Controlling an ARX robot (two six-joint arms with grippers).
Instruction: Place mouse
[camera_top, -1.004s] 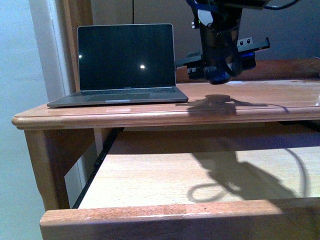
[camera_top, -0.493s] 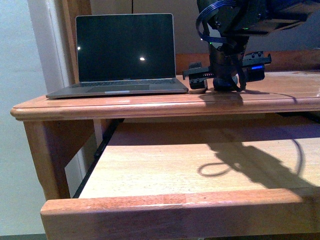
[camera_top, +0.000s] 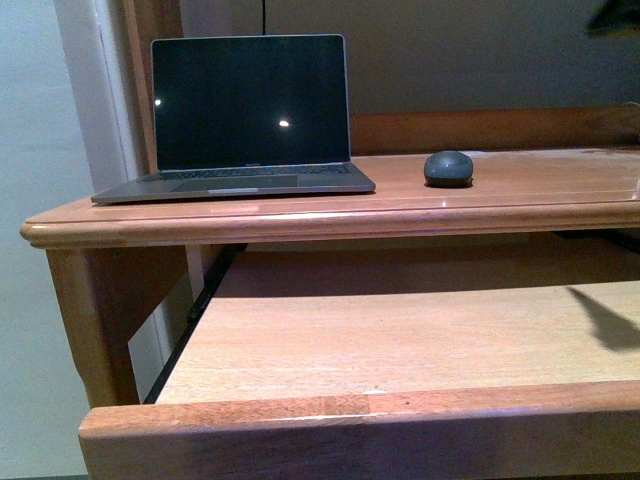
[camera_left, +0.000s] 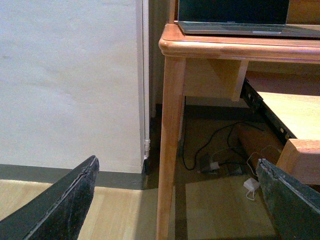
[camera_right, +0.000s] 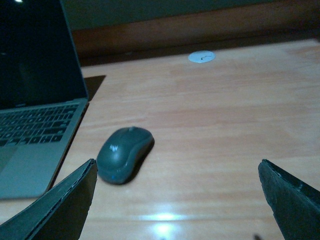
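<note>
Brown wood fills the front view: a desk (camera_top: 500, 205) with an open laptop (camera_top: 250, 110) on top and a wide shelf (camera_top: 400, 330) pulled out under it. The small dark grey mouse (camera_top: 448, 168) sits on the desk top, just to the right of the laptop and not touching it. The grippers show clearly only in the wrist views. The left wrist view shows a pale wall (camera_left: 70, 80), a desk leg (camera_left: 170, 150), and things the front view hides: dark cables (camera_left: 210, 142) and a white plug (camera_left: 250, 185) on the floor (camera_left: 100, 220) under the desk. The right wrist view looks closely at the desk top and shows a small white round spot (camera_right: 201, 56) on the wood, well past the mouse. The left gripper (camera_left: 176, 162) is down low beside the desk, below the desk top, and faces the leg. Its two fingers (camera_left: 60, 205) are spread wide and hold nothing. The right gripper (camera_right: 176, 162) hangs over the desk top and tips down toward it. Its fingers (camera_right: 295, 200) are spread wide too, with nothing between them. The mouse lies flat on the wood in front of the right gripper. It is nearer to one finger than the other, close to the laptop's edge, and it does not touch either finger.
</note>
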